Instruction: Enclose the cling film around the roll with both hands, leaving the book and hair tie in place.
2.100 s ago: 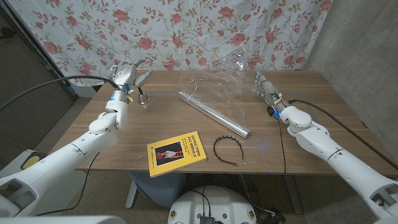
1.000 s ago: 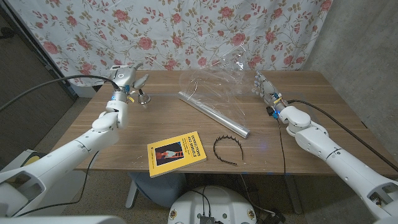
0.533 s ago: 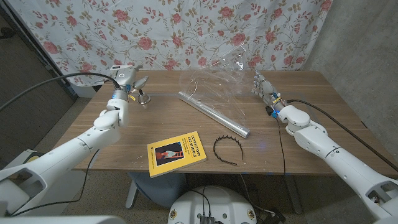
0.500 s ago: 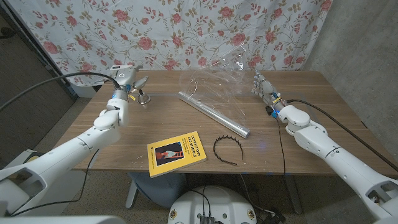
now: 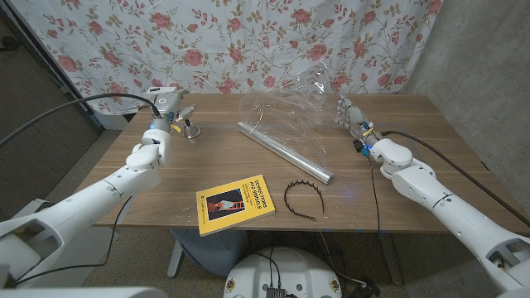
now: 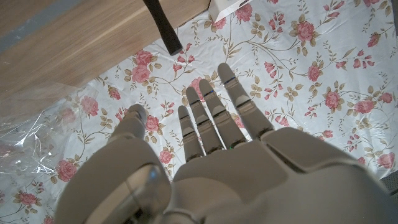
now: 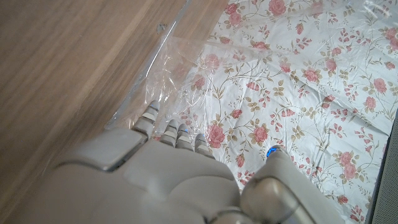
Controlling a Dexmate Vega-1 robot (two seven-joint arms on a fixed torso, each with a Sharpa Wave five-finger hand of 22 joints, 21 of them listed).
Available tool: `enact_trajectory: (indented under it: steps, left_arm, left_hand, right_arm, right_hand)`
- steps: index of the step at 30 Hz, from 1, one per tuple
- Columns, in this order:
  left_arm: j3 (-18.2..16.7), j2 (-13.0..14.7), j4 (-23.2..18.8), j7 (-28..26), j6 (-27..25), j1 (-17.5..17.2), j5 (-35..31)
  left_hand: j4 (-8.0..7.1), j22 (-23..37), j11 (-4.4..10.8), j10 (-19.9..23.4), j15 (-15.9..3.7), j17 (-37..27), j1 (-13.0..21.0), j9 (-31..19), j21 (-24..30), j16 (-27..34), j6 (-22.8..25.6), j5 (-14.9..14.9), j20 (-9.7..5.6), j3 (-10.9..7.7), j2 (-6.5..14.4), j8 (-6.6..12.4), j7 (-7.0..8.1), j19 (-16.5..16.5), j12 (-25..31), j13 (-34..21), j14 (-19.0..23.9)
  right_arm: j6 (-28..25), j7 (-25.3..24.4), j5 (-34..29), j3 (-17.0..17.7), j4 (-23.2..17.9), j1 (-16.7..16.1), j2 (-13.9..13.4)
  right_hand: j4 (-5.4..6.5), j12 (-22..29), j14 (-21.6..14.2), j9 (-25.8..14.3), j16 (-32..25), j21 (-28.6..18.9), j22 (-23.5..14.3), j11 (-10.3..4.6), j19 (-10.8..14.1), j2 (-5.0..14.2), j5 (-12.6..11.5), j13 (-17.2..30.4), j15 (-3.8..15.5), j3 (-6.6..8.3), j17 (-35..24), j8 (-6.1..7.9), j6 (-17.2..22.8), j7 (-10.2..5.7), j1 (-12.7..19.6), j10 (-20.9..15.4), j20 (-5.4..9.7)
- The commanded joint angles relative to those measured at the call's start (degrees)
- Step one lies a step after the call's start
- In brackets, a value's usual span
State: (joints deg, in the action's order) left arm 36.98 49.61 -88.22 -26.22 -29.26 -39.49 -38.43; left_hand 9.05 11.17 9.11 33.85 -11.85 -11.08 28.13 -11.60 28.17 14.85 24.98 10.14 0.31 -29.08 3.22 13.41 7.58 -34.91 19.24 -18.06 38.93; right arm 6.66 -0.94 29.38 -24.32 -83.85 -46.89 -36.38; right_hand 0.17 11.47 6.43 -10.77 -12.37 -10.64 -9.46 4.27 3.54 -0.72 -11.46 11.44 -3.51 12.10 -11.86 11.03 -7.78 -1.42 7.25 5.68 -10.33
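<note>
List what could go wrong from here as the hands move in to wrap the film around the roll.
1. The cling film stands up crumpled behind the roll; it may bunch or stick to itself instead of wrapping smoothly.
2. The roll lies loose and diagonal; a push from the right hand could roll it into the hair tie or book, which must stay put.
3. The left hand, partly open, is far from the film, so a long reach is needed.

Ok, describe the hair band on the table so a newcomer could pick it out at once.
Start at the wooden table and find its near edge, where the yellow book lies. Just beside the book, toward the robot's right, lies the hair band, close to the near end of the silvery roll. It is the only thin black open arc with small teeth; its neighbours are a flat book and a straight tube.
</note>
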Motion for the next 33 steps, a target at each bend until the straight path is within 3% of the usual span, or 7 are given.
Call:
enact_trajectory:
  steps: [1,4,7,12,16,19,33]
  left_arm:
    - [1.69,-0.47,0.85,4.21,-2.21,1.61,-0.15]
    - [2.01,-0.66,1.35,4.19,-1.94,1.95,-0.09]
    - [1.89,-0.55,1.91,3.20,-0.29,1.89,0.59]
    - [2.44,-0.67,2.25,4.12,-1.07,2.34,0.35]
    - [3.01,-0.25,2.25,5.15,-0.46,2.65,0.23]
    - [3.46,-0.16,2.14,6.31,-1.02,2.81,-0.13]
    - [5.21,0.12,2.18,13.17,-2.53,4.61,-0.46]
  left_hand:
    - [-0.61,0.01,-0.13,-0.56,0.09,-0.33,-0.60,-0.17,-0.13,-0.09,-0.68,-0.27,-0.23,0.10,-0.40,-0.28,-0.01,-0.43,-0.30,-0.33,0.49]
    - [-0.70,-0.02,-0.14,-0.64,0.12,-0.33,-0.69,-0.18,-0.16,-0.10,-0.86,-0.28,-0.20,0.08,-0.35,-0.37,0.10,-0.42,-0.37,-0.38,0.57]
    - [-0.75,-0.07,-0.29,-1.22,0.12,-0.36,-0.82,-0.17,-0.21,-0.15,-1.89,-0.29,-0.18,0.07,-0.40,-0.82,0.53,-0.44,-0.69,-0.47,0.67]
    - [-0.87,-0.13,0.11,-1.46,-0.06,-0.46,-1.15,-0.15,-0.24,-0.05,-3.31,-0.29,-0.02,0.17,-0.58,-1.40,1.30,-0.56,-0.93,-0.62,1.16]
    - [-0.75,-0.15,-0.23,-1.39,-0.05,-0.54,-0.98,-0.06,-0.37,-0.22,-1.75,-0.18,0.04,-0.01,-0.48,-0.83,3.86,-0.42,-1.06,-0.81,1.04]
    - [-0.84,-0.16,-0.19,-1.28,-0.06,-0.66,-1.07,0.02,-0.42,-0.03,-0.75,-0.14,0.03,-0.01,-0.37,-0.53,4.35,-0.39,-1.09,-0.88,1.48]
    - [-0.08,-0.18,-0.15,-1.44,0.15,-0.96,-0.02,0.38,-1.13,-0.36,3.19,-0.05,0.90,-0.25,-0.38,0.31,3.66,0.97,-1.57,-1.18,0.74]
  right_arm:
    - [-0.42,0.38,-0.04,-0.27,0.17,0.52,-0.03]
    - [-0.10,-0.08,-0.25,-0.28,0.23,0.49,0.24]
    - [0.17,-0.40,0.00,-0.11,0.36,0.31,0.59]
    - [0.04,-0.39,-0.15,-0.13,0.14,0.31,0.38]
    - [-0.09,0.03,-0.04,-0.22,0.22,0.47,0.29]
    - [-0.23,0.40,-0.01,-0.32,0.29,0.63,0.18]
    - [-0.58,0.58,0.11,-0.44,0.48,0.98,0.29]
  right_hand:
    - [-0.24,0.29,0.29,-0.14,0.20,-0.26,-0.34,-0.28,0.20,0.67,0.14,0.22,-0.27,0.25,-0.19,0.47,0.41,-0.46,0.04,0.19,-0.26]
    - [-0.27,0.28,0.32,-0.14,0.21,-0.25,-0.34,-0.28,0.19,0.73,0.14,0.22,-0.29,0.27,-0.20,0.68,1.00,-0.59,0.04,0.21,-0.28]
    - [-0.43,0.23,0.30,-0.15,0.19,-0.26,-0.35,-0.46,0.26,0.87,0.16,0.23,-0.27,0.25,-0.25,-0.72,-3.05,-0.26,-0.02,0.34,-0.23]
    - [-0.48,0.26,0.21,-0.17,0.16,-0.27,-0.34,-0.50,0.31,0.90,0.16,0.23,-0.18,0.25,-0.25,-0.39,-2.59,-0.24,-0.02,0.28,-0.21]
    - [-0.51,0.27,0.19,-0.18,0.16,-0.28,-0.34,-0.52,0.34,0.92,0.16,0.23,-0.17,0.25,-0.25,-0.26,-2.37,-0.30,-0.02,0.25,-0.19]
    - [-0.53,0.29,0.20,-0.18,0.16,-0.26,-0.34,-0.48,0.31,0.94,0.16,0.23,-0.18,0.25,-0.25,-0.12,-2.09,-0.28,-0.03,0.22,-0.22]
    - [-0.57,0.33,0.30,-0.19,0.20,-0.21,-0.34,-0.36,0.21,1.03,0.16,0.24,-0.37,0.23,-0.28,0.29,-1.13,-0.26,-0.12,0.14,-0.33]
